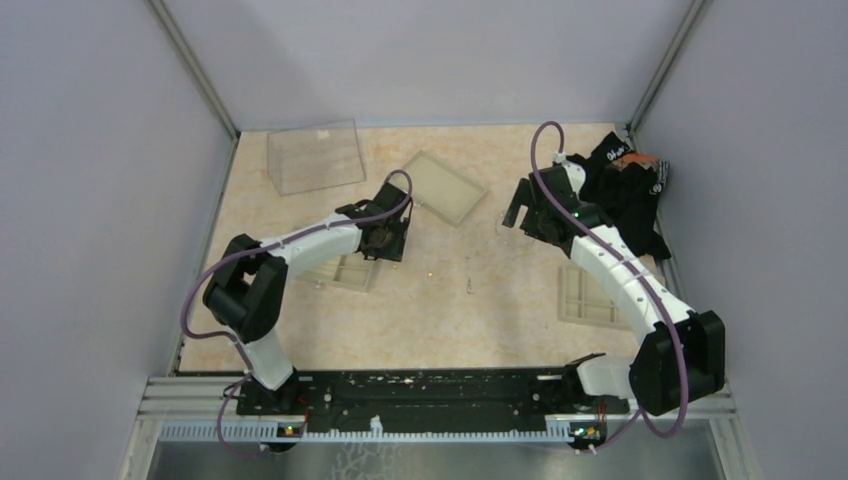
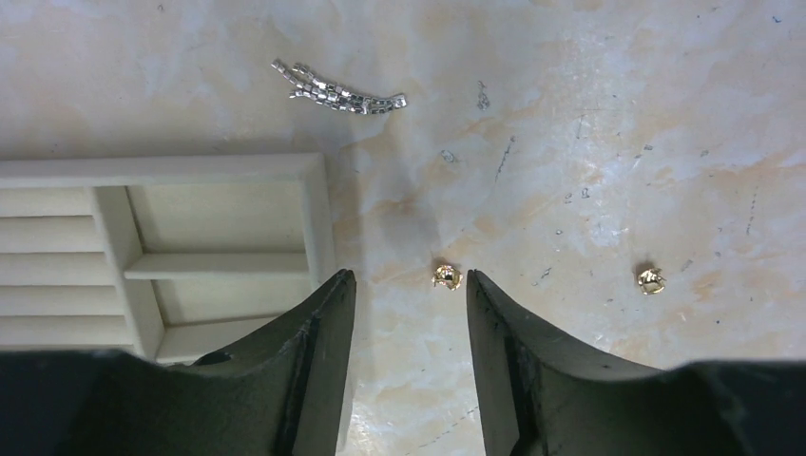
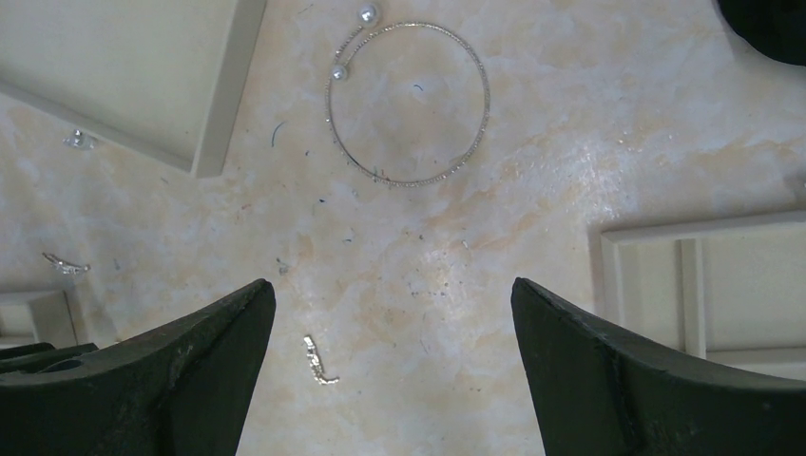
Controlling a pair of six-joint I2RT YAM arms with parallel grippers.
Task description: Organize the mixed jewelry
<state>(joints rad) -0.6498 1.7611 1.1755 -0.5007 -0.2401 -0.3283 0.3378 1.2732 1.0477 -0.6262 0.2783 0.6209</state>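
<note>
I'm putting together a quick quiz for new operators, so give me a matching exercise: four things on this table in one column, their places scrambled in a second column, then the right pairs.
Things
1. pearl-tipped wire bangle
2. silver chain piece
3. black cloth
4. clear box

Places
A. far right corner of the table
B. far left side
C. just past the corner of the compartment tray
D. lying flat ahead of the open right gripper

Pairs: 1-D, 2-C, 3-A, 4-B
</note>
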